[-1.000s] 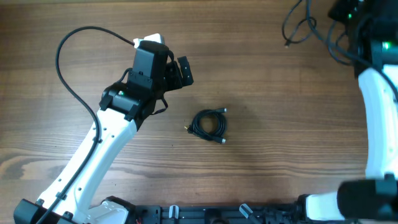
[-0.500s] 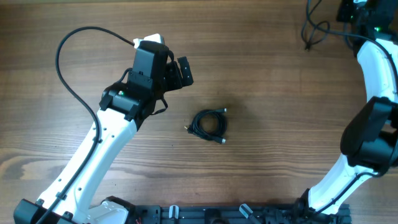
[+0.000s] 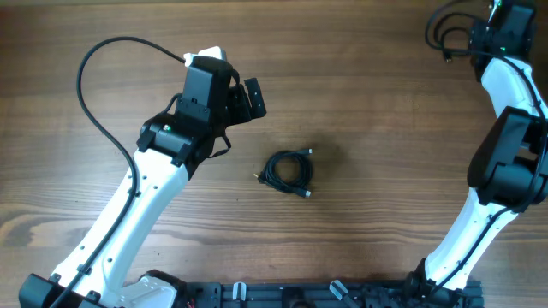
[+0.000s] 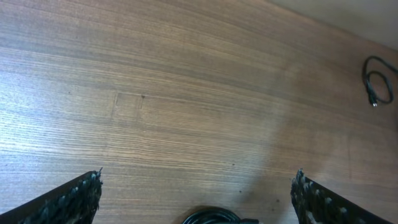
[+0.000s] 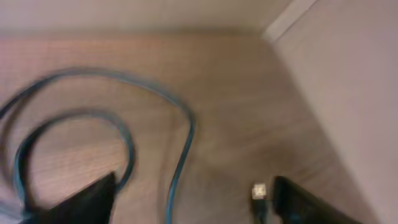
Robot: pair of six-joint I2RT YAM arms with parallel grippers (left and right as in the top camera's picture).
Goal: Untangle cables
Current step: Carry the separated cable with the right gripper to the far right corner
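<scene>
Wide apart are the jaws of the left gripper (image 4: 198, 172), with nothing but bare table (image 3: 385, 214) between them. It hangs over the left half of the table, toward the far edge. One coil (image 3: 288, 171) of thin black cable lies about mid-table, wound in small tight loops with its metal ends poking out, just beside the left gripper on its right and clear of it. In the left wrist view only the top of the coil shows, at the bottom edge.

At the far right corner the jaws of the right gripper (image 5: 195, 179) also stand apart. A second cable (image 5: 188, 134) lies there in loose loops, its plug (image 5: 259, 191) close to the right finger. That view is blurred, and whether the cable touches either finger cannot be told.
</scene>
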